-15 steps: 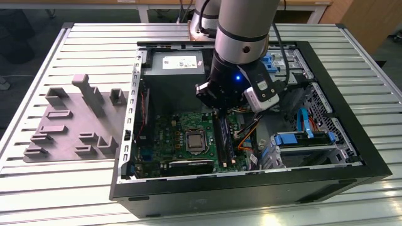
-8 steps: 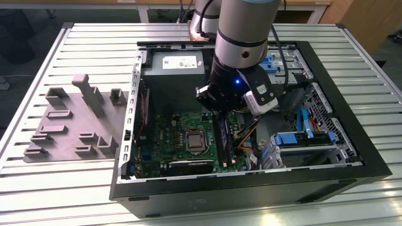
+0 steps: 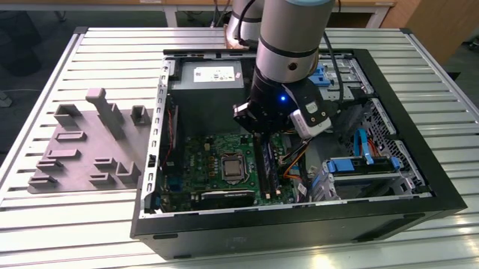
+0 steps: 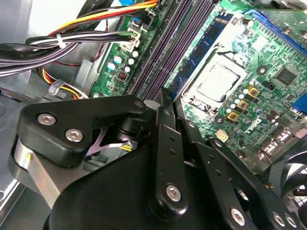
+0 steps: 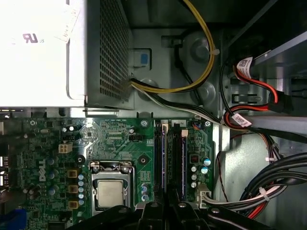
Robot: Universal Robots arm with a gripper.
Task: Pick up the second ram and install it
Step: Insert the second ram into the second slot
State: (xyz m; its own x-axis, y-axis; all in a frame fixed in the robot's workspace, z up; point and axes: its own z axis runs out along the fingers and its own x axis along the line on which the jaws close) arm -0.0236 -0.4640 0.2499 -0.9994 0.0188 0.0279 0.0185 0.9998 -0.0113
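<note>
Resting on slatted table (image 3: 105, 42): one open computer case (image 3: 299, 224), one grey fixture plate (image 3: 75, 140) beside it on the exterior view's left. Inside: one power supply (image 5: 38, 52), one motherboard (image 3: 198, 162), one processor socket (image 5: 109, 191). Crowding the memory slots (image 5: 161, 158): bundled cables (image 4: 72, 38). Poised just over those slots: tool (image 4: 163, 98), clenched. Directly beneath, along the slots: dark narrow strip, seemingly the second ram (image 3: 267, 168).
</note>
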